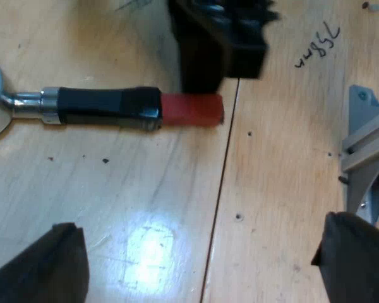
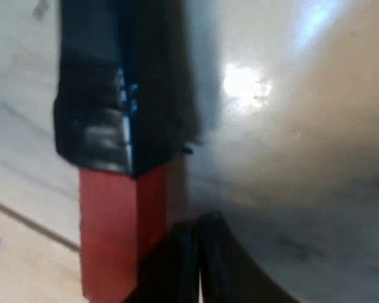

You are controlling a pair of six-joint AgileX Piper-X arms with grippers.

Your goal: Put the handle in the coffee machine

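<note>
holder [image 1: 107, 107]: lies flat and loose on the wooden desk [image 1: 114, 189], with its metal ring at one end and its dark handle ending in the red end [image 1: 192, 108].
left gripper [image 1: 199, 252]: hovers over bare desk, apart from the holder; its fingers [image 1: 50, 265] are spread wide with nothing between them.
right gripper [image 1: 205, 63]: down at the holder's handle, where black meets red; I cannot tell whether it is open or closed.
seam [image 1: 218, 208]: a joint in the desk, running just past the holder's red end.
grey bracket [image 1: 366, 139]: on the desk, well apart from the holder, beyond its red end.
writing [image 1: 316, 43]: scrawled on the desk beyond the holder's red end.
</note>
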